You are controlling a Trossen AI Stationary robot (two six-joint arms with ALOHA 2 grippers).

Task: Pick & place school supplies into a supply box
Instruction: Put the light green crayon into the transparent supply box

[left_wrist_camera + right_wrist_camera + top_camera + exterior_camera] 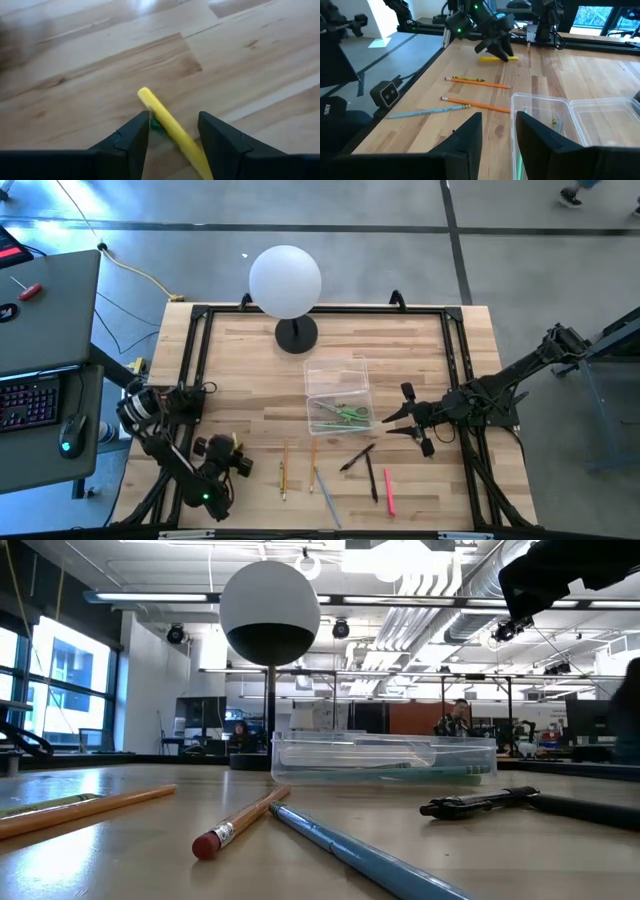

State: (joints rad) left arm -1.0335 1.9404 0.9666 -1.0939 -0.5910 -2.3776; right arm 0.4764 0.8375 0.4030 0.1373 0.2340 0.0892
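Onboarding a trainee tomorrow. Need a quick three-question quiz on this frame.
1. True or false: the small green-handled scissors lie inside the clear rectangular plastic box.
2. The open left gripper straddles which item on the table? A) thin red pen B) thick yellow pen C) orange wooden pencil
3. Fill in: the right gripper, beside the box, is open and holds ____.

Key: 1 true; 2 B; 3 nothing.

Light wooden desk (pixel 250 370) carries the clear supply box (pixel 338 392), a white globe lamp (pixel 286 283), and loose pencils (pixel 283 469) and pens (pixel 371 477) up front
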